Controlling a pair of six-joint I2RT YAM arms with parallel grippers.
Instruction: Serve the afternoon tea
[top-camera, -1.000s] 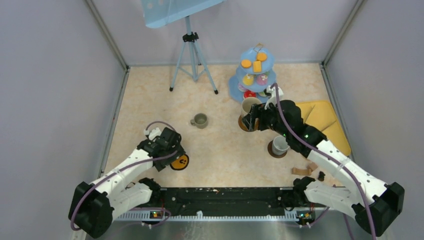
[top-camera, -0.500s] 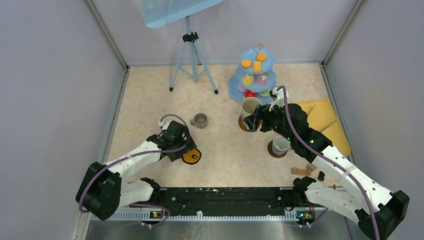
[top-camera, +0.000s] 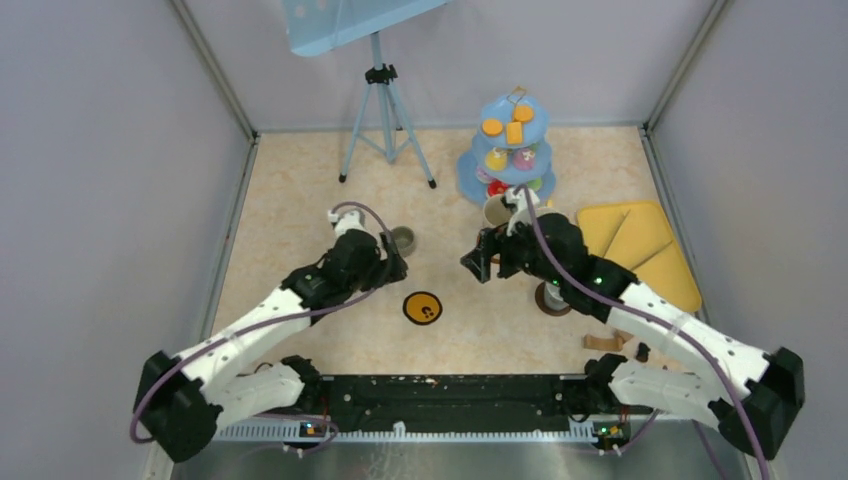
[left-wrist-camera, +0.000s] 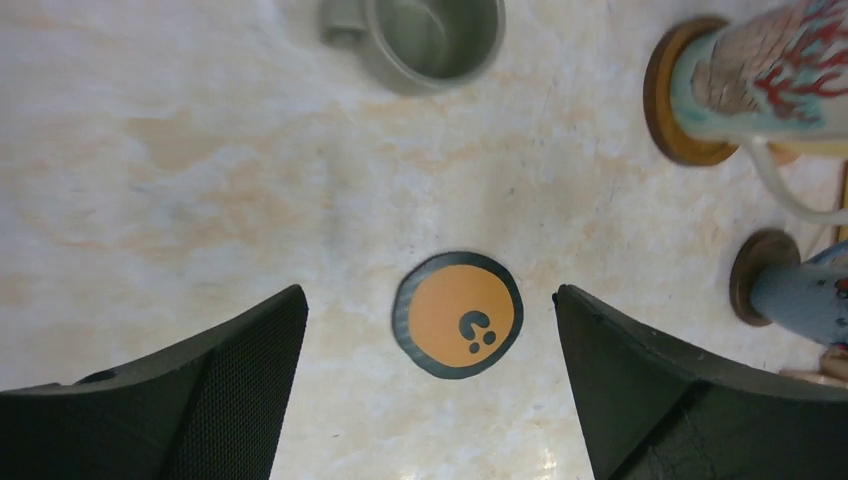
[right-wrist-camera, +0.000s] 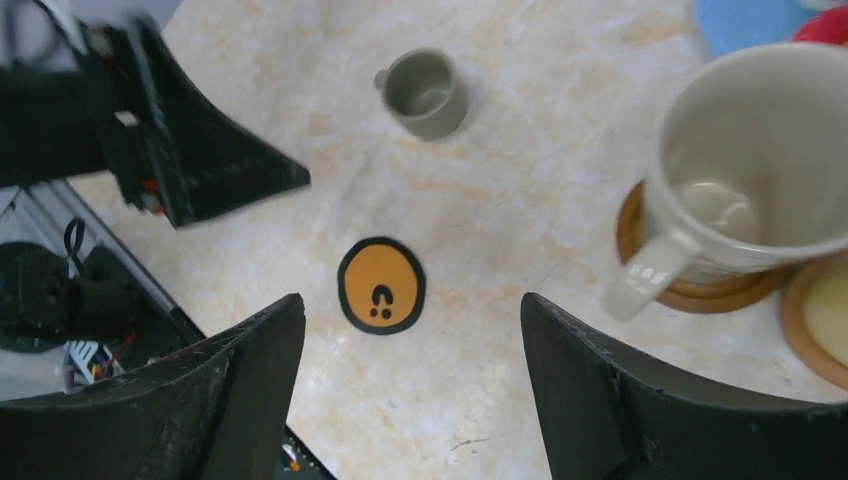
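Note:
An orange round coaster with a black rim (top-camera: 423, 307) lies flat on the table between both arms; it also shows in the left wrist view (left-wrist-camera: 458, 315) and the right wrist view (right-wrist-camera: 380, 285). My left gripper (top-camera: 392, 262) is open and empty, hovering beside a small grey mug (top-camera: 404, 238) (left-wrist-camera: 430, 35). My right gripper (top-camera: 477, 263) is open and empty, left of the large cream mug (top-camera: 497, 210) (right-wrist-camera: 750, 165) on its brown coaster (right-wrist-camera: 690, 285). A third, pale mug (top-camera: 553, 294) stands on a coaster. The light-blue cake stand (top-camera: 512, 150) holds toy cakes. No yellow mug shows.
A flat yellow tray (top-camera: 640, 250) lies at the right. Tongs (top-camera: 610, 341) lie near the front right. A tripod (top-camera: 382, 110) stands at the back. Grey walls enclose the table on three sides.
The orange coaster has slid right toward the table's middle and now lies free. My left gripper moved up and right to the grey mug. My right gripper moved left, away from the cream mug.

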